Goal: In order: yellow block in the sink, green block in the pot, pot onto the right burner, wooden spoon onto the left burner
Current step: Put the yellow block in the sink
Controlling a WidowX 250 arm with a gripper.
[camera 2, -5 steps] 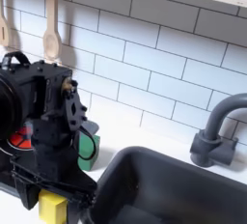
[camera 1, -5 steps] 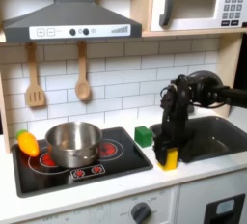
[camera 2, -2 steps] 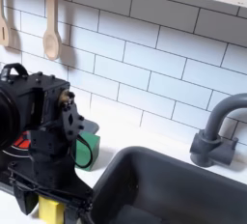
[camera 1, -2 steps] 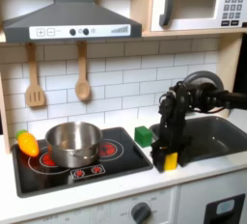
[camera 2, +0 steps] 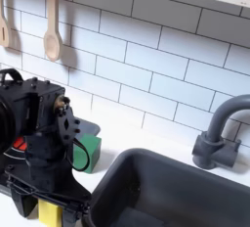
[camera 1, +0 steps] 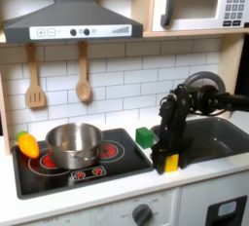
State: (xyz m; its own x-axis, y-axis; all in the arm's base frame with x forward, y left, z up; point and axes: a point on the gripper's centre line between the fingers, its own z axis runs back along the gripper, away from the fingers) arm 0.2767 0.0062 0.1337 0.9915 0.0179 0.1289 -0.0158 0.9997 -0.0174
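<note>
Yellow block (camera 1: pixel 170 162): between the open jaws of the pincer (camera 1: pixel 169 159), low at the sink's (camera 1: pixel 222 137) left rim in the first exterior view.
Risk: not yet gripped, it may stay on the white counter (camera 1: pixel 190 180) instead.
Green block (camera 1: pixel 145 137): beside the stove, untouched.

Yellow block (camera 1: pixel 171 163), green block (camera 1: pixel 145 136)
</note>
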